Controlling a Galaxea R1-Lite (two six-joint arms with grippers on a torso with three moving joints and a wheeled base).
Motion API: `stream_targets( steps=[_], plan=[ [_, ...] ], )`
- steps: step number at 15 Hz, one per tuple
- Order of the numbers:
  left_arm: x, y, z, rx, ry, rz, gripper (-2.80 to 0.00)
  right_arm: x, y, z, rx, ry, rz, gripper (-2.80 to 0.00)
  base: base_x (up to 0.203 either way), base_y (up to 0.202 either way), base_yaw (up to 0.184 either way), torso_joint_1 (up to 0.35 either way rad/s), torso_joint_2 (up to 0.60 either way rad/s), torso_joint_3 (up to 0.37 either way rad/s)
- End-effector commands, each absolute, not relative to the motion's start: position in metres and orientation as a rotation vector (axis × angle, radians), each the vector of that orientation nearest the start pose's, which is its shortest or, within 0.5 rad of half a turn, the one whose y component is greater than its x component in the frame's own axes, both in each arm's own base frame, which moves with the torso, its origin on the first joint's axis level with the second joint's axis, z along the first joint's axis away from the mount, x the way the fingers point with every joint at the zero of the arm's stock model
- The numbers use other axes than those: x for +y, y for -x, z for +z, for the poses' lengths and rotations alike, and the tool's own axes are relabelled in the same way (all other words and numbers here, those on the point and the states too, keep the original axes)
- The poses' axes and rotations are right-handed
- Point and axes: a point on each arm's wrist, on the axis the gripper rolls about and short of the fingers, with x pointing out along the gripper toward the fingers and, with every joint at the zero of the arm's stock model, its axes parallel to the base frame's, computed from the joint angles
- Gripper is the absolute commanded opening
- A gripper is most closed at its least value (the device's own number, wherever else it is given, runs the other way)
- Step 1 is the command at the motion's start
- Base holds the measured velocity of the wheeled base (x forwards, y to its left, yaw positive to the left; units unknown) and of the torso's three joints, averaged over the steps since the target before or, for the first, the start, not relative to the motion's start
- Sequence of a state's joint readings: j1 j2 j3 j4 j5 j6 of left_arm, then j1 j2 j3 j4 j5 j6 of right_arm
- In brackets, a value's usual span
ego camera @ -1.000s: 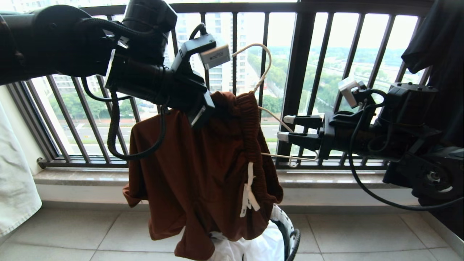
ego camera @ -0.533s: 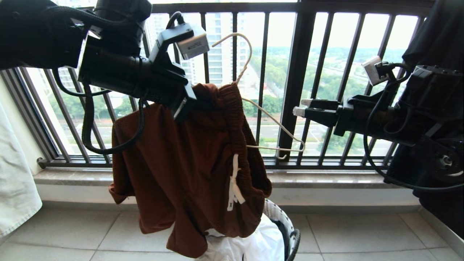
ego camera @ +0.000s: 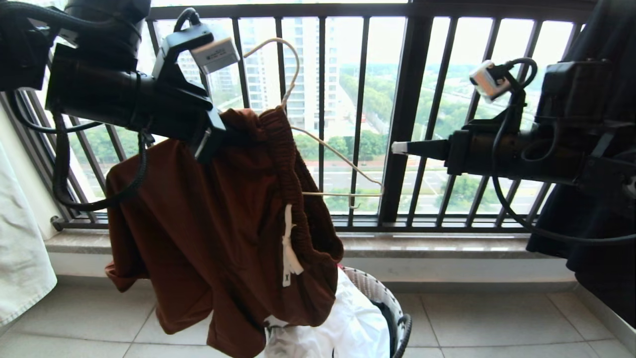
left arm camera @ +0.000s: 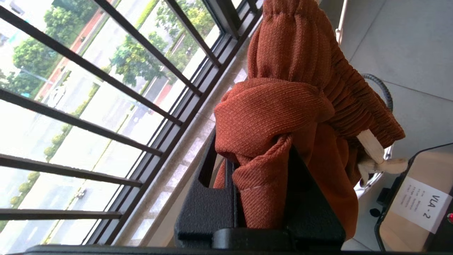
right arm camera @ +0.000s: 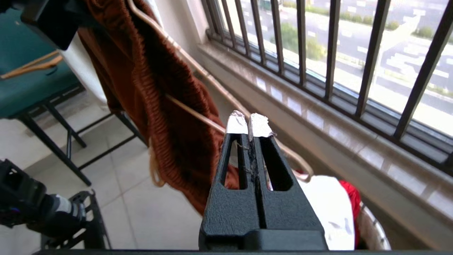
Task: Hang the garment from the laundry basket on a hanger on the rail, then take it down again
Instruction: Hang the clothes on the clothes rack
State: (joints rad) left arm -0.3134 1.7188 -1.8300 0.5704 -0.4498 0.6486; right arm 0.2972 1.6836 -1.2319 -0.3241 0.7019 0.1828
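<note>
- The left gripper [ego camera: 211,141] sits at about 10 o'clock in the head view, clenched on a bunched fold of the shorts [ego camera: 218,233] just below the waistband.
- In the left wrist view the rust fabric [left arm camera: 272,141] is wedged between the two black fingers [left arm camera: 198,198], and the gathered waistband rises past them.
- The shorts hang in mid-air before the railing [ego camera: 405,114], one leg spread toward 8 o'clock, the white drawstring [ego camera: 288,248] dangling near the centre.
- The hanger [ego camera: 343,161] is threaded into the shorts: its hook stands up at 12 o'clock above the waistband, and one arm with its notched end juts out toward 3 o'clock, bare of cloth.
- The right gripper [ego camera: 400,147] reaches in from 3 o'clock, level, its taped tips pressed together and holding nothing; it is near the hanger's free end but apart from it.
- In the right wrist view the closed fingertips [right arm camera: 237,124] point toward the hanger's wire [right arm camera: 198,117] and the shorts [right arm camera: 170,106].
- The basket [ego camera: 392,308] stands on the tiled floor at 6 o'clock, directly under the shorts, with white cloth [ego camera: 343,333] heaped in it.
- A black garment [ego camera: 606,59] hangs at 2 o'clock behind the right arm; a pale cloth [ego camera: 20,258] hangs at 8 o'clock.
</note>
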Motion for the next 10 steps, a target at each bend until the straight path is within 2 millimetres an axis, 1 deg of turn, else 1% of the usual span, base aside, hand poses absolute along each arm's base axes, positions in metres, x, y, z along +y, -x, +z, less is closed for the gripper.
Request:
stream_targets(
  steps=[1,3,5,7,9,10],
  plan=[
    [-0.091,-0.277,0.353,0.194,-0.574,-0.840,-2.80,0.141,-0.278,0.281,0.479,-0.184,0.940,-2.80,0.000,0.000,0.000,0.000,0.00,0.000],
    [-0.089,-0.273,0.356,0.185,-0.572,-0.837,-2.80,0.155,-0.257,0.284,0.538,-0.097,0.906,-2.80,0.000,0.000,0.000,0.000,0.00,0.000],
    [-0.089,-0.273,0.356,0.186,-0.567,-0.836,-2.80,0.167,-0.247,0.284,0.620,-0.039,0.853,-2.80,0.000,0.000,0.000,0.000,0.00,0.000],
    [-0.089,-0.273,0.357,0.185,-0.565,-0.835,-2.80,0.180,-0.252,0.273,0.681,-0.017,0.842,-2.80,0.000,0.000,0.000,0.000,0.00,0.000],
    [-0.089,-0.274,0.356,0.188,-0.563,-0.835,-2.80,0.200,-0.260,0.254,0.754,-0.035,0.843,-2.80,0.000,0.000,0.000,0.000,0.00,0.000],
    [-0.089,-0.275,0.356,0.189,-0.562,-0.833,-2.80,0.208,-0.267,0.247,0.764,-0.056,0.830,-2.80,0.000,0.000,0.000,0.000,0.00,0.000]
  ],
)
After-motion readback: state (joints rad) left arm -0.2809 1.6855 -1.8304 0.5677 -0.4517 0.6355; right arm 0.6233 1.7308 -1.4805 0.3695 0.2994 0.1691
